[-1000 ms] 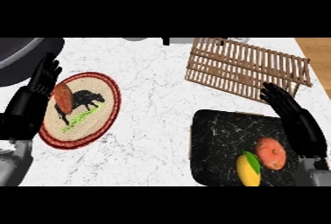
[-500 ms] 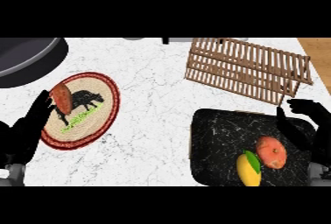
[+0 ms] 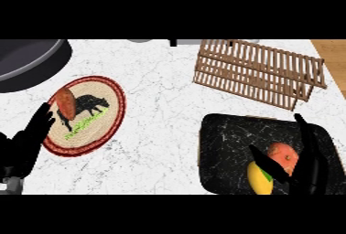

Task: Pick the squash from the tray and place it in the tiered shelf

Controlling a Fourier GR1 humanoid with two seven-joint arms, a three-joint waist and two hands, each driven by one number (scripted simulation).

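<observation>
**A:** Right hand point(image 3: 310, 176)?

**B:** Spread wide over the tray point(image 3: 223, 137), holding nothing. The orange squash lies under its thumb at the tray's near edge, against a yellow fruit.

**A:** What's left?

**B:** Everything: grasp, lift, place. The tiered shelf point(image 3: 260, 71) stands just beyond the tray's far edge, with nothing between. The left hand point(image 3: 24, 146) rests open, far left.

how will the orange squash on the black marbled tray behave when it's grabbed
Probably rigid: the orange squash has a plump, rounded shape. Its smooth skin may slip. It could roll against the yellow fruit lying beside it.
</observation>
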